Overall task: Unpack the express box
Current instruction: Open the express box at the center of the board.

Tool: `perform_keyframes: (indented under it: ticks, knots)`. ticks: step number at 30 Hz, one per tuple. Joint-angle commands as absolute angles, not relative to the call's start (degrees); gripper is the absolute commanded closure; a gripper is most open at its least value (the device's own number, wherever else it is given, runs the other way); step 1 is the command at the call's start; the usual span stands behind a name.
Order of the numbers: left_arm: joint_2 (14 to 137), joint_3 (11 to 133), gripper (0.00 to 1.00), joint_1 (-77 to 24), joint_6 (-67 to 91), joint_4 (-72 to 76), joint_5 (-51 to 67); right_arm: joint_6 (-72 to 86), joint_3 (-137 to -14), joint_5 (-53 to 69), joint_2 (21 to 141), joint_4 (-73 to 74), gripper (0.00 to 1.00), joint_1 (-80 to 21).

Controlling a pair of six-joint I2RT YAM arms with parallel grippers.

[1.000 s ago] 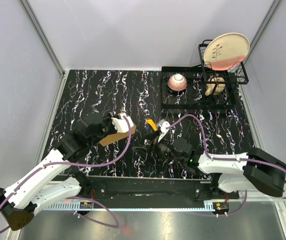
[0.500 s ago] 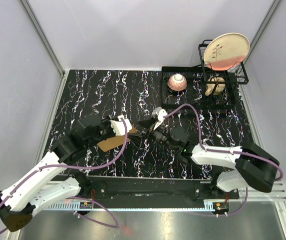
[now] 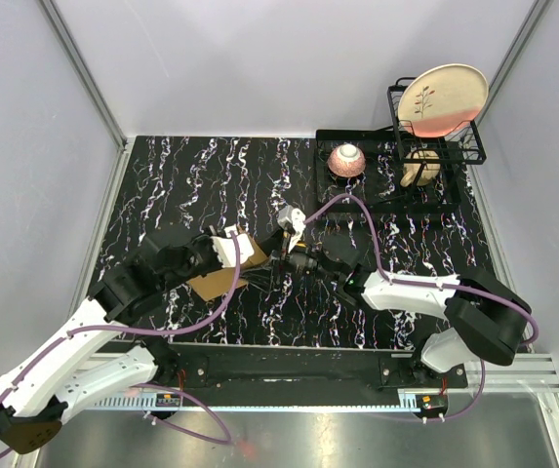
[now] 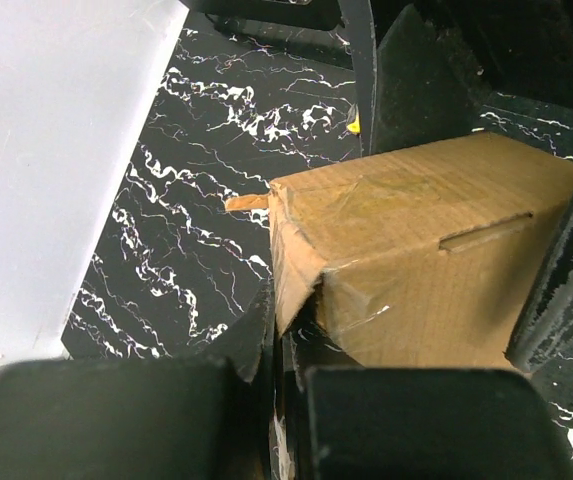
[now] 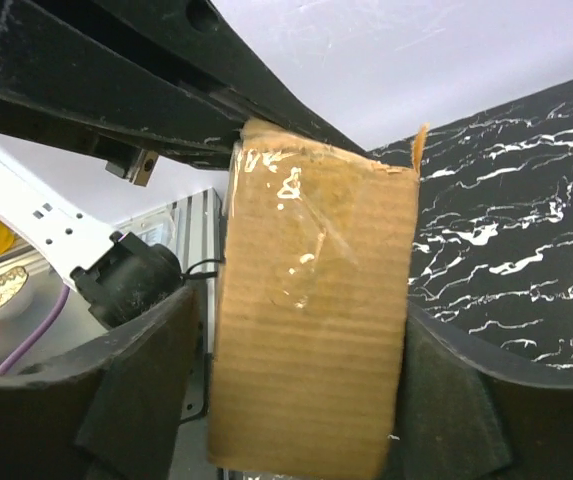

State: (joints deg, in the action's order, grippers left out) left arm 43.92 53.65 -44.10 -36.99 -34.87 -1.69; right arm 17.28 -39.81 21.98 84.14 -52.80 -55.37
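Express box sits front-left of centre over the counter, caught between both arms. Can't tell from above whether it touches the counter or hangs just off it.

Right pincer: narrowed onto the box. The right wrist view shows one black finger flat against each long side, cardboard filling the gap. That's a grip on the box end facing the right arm.

Left pincer: nearly closed. In the left wrist view the loose end flap at the near corner of the box runs down into the slim gap between the fingers. The fingers are blurred there, but it looks pinched.

Box condition:
- Plain brown, with clear tape wrinkled across the end face.
- Tuck slot on the broad face reads closed, lid lying flat.
- Near corner gapes a little where the end flap stands off.

Back right of the counter there's a black rack with a plate standing upright in it. A pink bowl sits on the tray beside it, well apart from both arms.
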Motion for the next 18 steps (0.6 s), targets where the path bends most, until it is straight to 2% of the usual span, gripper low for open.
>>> perform_keyframes:
  ticks: [1,2,5,8,11,18]
  knots:
    - [43.15,57.13,1.0,-44.38,-35.86,-34.1,-0.35,17.14,-42.62,28.47,83.76,-53.89,0.3,-54.76]
    - [43.15,57.39,1.0,-44.38,-35.95,-34.36,1.21,16.79,-42.71,29.61,83.59,-53.18,0.37,-54.76]
    - [43.33,58.36,1.0,-44.21,-36.21,-34.81,1.32,15.12,-42.71,31.81,82.45,-49.84,0.49,-54.75]
    - [43.59,59.41,1.0,-44.03,-36.56,-34.8,0.88,14.33,-42.19,32.78,81.91,-47.55,0.56,-54.76]
    - [43.68,60.03,1.0,-43.77,-36.83,-34.8,1.06,13.8,-42.1,34.53,82.0,-46.58,0.6,-54.93]
    - [44.12,61.52,1.0,-42.72,-36.56,-36.21,3.08,5.38,-43.24,33.05,80.95,-37.64,0.62,-59.32]
